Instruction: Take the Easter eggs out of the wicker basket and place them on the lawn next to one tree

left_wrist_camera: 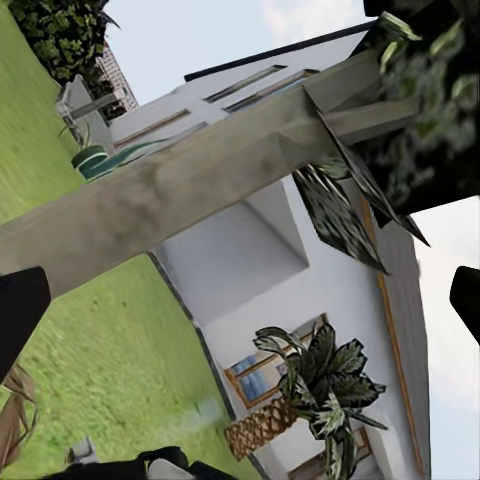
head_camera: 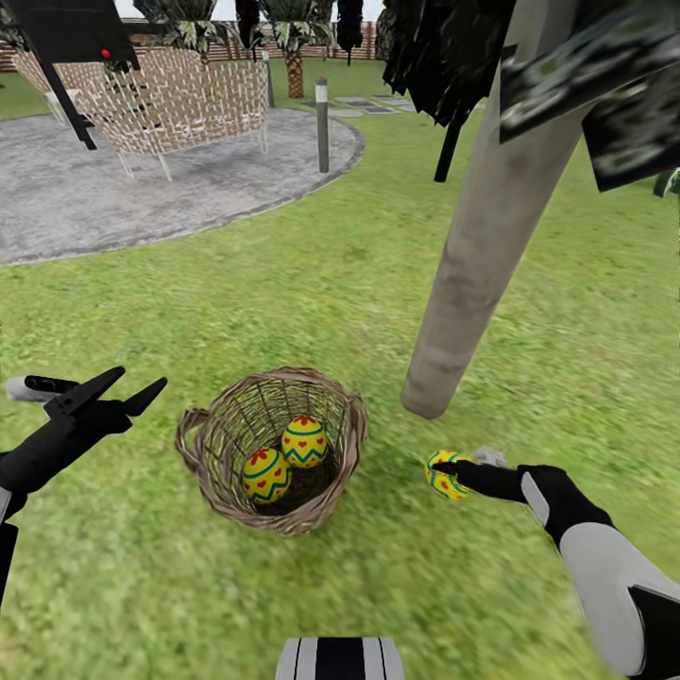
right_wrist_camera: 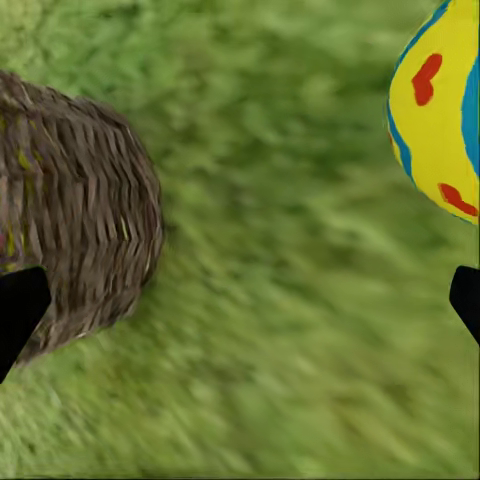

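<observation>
The wicker basket [head_camera: 203,439] stands on the lawn [head_camera: 283,283] in the head view, holding two Easter eggs [head_camera: 305,441] [head_camera: 266,475]. A third egg [head_camera: 442,480] lies on the grass just in front of the tree [head_camera: 472,274], at the tip of my right gripper [head_camera: 463,469]. In the right wrist view the fingertips [right_wrist_camera: 20,315] stand wide apart with this egg [right_wrist_camera: 440,110] beside one of them and the basket [right_wrist_camera: 80,240] on the other side. My left gripper [head_camera: 130,387] hovers open left of the basket, holding nothing.
A grey gravel patio [head_camera: 94,198] with a white woven seat [head_camera: 179,94] and a short post [head_camera: 322,123] lies behind. A palm [head_camera: 295,57] stands far back. The left wrist view looks past the trunk [left_wrist_camera: 200,190] at a white house [left_wrist_camera: 240,260].
</observation>
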Controlling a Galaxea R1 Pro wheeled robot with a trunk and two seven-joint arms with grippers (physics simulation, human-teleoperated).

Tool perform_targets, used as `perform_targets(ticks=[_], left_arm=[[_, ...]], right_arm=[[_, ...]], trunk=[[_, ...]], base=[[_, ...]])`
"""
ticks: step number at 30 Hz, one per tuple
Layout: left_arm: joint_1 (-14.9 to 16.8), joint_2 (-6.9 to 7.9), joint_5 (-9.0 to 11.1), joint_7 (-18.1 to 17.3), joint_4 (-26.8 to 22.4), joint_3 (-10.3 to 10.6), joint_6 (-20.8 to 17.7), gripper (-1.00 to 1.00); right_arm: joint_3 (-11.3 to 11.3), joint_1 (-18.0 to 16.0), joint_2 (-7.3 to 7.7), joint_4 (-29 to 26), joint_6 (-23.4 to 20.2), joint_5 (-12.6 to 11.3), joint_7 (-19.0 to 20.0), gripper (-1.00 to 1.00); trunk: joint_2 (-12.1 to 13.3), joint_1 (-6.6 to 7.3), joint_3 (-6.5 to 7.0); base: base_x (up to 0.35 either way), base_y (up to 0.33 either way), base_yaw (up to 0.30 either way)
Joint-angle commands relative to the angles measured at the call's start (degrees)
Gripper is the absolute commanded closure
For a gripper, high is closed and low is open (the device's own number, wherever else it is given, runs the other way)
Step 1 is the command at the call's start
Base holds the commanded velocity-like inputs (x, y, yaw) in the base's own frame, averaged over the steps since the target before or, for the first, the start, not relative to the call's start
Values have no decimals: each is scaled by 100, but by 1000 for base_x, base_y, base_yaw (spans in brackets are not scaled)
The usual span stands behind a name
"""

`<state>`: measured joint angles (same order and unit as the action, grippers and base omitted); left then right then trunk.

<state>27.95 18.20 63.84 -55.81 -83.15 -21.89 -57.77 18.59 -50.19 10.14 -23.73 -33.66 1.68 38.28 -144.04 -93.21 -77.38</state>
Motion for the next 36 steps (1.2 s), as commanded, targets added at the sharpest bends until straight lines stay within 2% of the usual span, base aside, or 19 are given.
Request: perform_targets(ticks=[1,2,5,8,10,16,19,24,29,36], left_arm=[[0,-1,-4,0,0,1,2,-100],[0,-1,-4,0,0,1,2,-100],[0,-1,-10,0,0,1,4,-100],[0,-1,-12,0,0,1,9,-100],[0,-1,-12,0,0,1,10,-100],[0,7,-11,0,2,-8,5,-100],[-7,8,-18,-20,40,-41,36,-100],[-41,33,8,-30,200,-7,35,-100],[-48,34,5,-35,360,-6,35,-100],[-52,32,10,-44,413,0,37,-100]], right_arm=[[28,16,105,0,0,0,424,-100],[123,39,189,0,6,-1,891,-100],[497,60,393,0,9,-1,1868,-100],[759,62,483,0,9,-1,2506,-100],[818,62,516,0,9,-1,2866,-100],[925,62,515,0,-6,-2,2987,-100],[959,45,459,-33,-2,26,2951,-100],[1002,38,623,-51,-55,-55,3093,-100],[996,39,616,-61,-64,-54,3097,-100],[989,37,601,-61,-70,-46,3081,-100]], trunk=[[2,2,23],[3,5,45],[7,12,111],[11,20,178],[14,25,222],[22,41,355],[25,46,399],[29,54,465],[35,67,576],[35,67,576]], base=[[0,0,0],[0,0,0],[0,0,0],[0,0,0],[0,0,0],[0,0,0],[0,0,0],[0,0,0],[0,0,0],[0,0,0]])
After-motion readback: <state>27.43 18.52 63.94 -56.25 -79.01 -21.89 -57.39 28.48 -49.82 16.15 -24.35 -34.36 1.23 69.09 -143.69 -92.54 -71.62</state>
